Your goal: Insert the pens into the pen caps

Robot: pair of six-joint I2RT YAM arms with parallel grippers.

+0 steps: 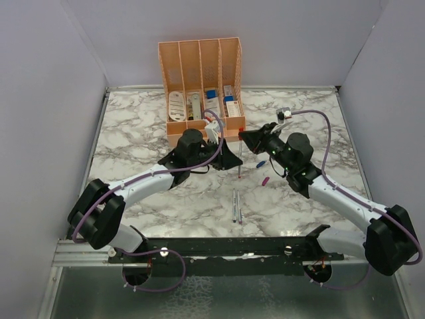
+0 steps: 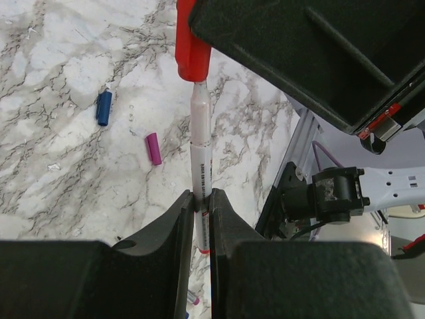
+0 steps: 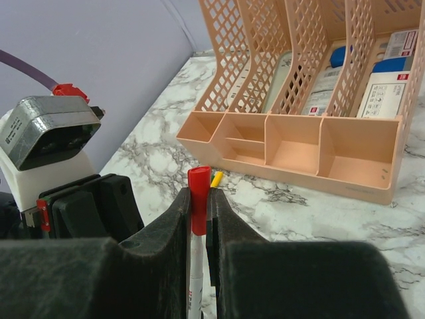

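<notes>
Left gripper (image 2: 201, 203) pinches a thin grey-white marker pen (image 2: 200, 133); right gripper (image 3: 198, 199) clamps the stubby red plastic cap (image 2: 192, 50) at its end; small blue plastic cap (image 2: 104, 107) and magenta plastic cap (image 2: 154, 148) lie nearby.

Peach plastic organizer (image 1: 192, 127) at back centre of marble table (image 1: 133, 126). Before it, thin grey-white pen (image 2: 200, 133), red plastic cap (image 2: 192, 46) on its end; blue cap (image 2: 104, 107) and magenta cap (image 2: 153, 148) lie right of it. 2 more pens (image 1: 236, 206) side by side, nearer the arm bases.
</notes>
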